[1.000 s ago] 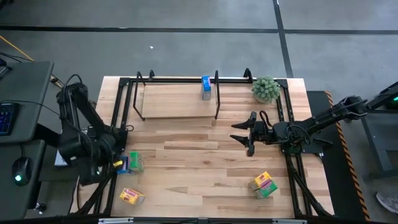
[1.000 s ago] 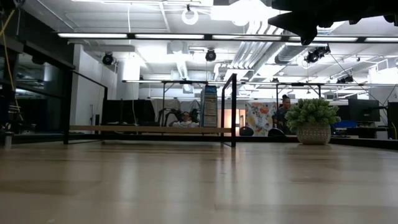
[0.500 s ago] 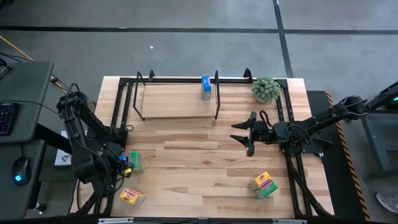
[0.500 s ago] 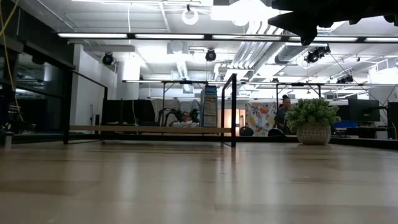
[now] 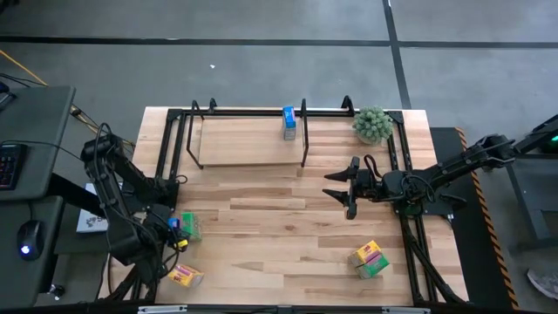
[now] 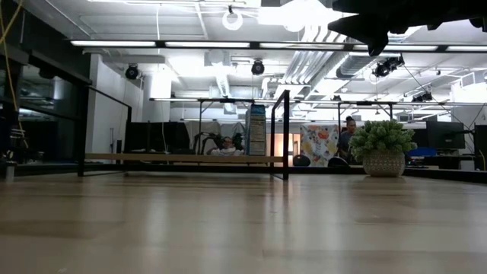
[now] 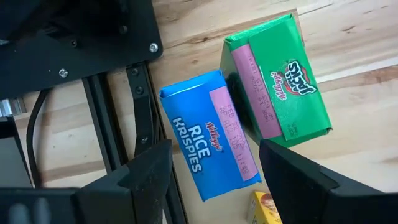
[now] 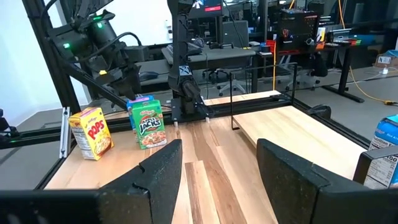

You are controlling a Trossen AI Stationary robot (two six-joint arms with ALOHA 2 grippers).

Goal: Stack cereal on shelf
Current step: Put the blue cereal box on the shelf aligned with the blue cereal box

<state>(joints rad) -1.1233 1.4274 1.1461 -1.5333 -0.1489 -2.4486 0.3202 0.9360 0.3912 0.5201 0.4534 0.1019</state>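
Wooden table (image 5: 279, 235), blue cereal (image 7: 211, 143) under left tool (image 7: 214, 180)

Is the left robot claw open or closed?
Open. The left gripper hangs over the blue cereal box, fingers spread apart, holding nothing.

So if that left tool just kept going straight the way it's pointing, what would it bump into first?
Most likely the blue Rice Krispies box: the left tool hangs open right above it, fingers either side. The green Apple Jacks box stands touching it, just beyond. Exact height above the box is hard to judge.
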